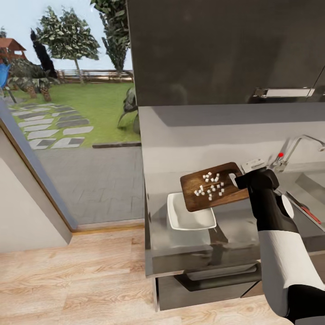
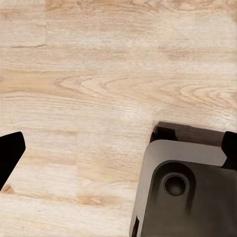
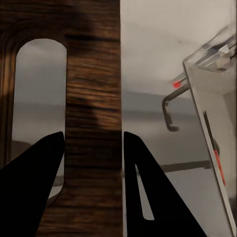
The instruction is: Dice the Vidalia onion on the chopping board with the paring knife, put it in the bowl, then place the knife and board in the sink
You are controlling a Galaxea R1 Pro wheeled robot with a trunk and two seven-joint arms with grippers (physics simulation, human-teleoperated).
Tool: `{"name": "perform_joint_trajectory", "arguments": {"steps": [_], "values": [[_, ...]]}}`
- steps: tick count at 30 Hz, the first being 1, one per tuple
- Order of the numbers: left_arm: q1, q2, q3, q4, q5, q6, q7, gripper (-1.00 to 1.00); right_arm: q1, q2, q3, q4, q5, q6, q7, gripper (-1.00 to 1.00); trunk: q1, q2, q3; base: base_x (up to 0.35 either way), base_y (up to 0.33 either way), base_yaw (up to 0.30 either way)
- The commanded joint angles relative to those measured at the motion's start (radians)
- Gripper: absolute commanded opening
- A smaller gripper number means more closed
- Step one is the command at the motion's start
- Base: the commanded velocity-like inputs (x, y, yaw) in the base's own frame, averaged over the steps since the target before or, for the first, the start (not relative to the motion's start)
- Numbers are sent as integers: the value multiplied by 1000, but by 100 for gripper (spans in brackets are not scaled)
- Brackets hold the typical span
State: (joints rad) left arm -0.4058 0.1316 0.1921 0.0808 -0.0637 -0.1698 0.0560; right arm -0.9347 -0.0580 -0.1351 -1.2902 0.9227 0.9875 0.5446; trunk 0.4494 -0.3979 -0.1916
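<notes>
Wooden chopping board (image 1: 212,186), strewn with diced onion (image 1: 210,183), clamped in right jaws (image 1: 238,179) above the bowl (image 1: 189,215); left jaws wide.

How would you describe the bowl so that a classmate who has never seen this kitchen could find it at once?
Start at the grey countertop and go to its left end. There the bowl sits just under the lifted chopping board held by the right gripper. It is the one white, square, shallow dish there.
</notes>
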Motion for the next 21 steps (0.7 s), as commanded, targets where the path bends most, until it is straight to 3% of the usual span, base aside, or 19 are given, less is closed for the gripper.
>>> {"name": "perform_joint_trajectory", "arguments": {"steps": [1,18,21], "values": [[-2,0,6,5,-7,-8,4,100,-1,1,0,-2,11,2,10,-100,1,-2,-2,0,0,0],[-2,0,6,5,-7,-8,4,100,-1,1,2,-38,13,1,8,-100,1,-2,-2,0,0,0],[-2,0,6,5,-7,-8,4,100,-1,1,22,-38,41,1,1,-100,1,-2,-2,0,0,0]]}}
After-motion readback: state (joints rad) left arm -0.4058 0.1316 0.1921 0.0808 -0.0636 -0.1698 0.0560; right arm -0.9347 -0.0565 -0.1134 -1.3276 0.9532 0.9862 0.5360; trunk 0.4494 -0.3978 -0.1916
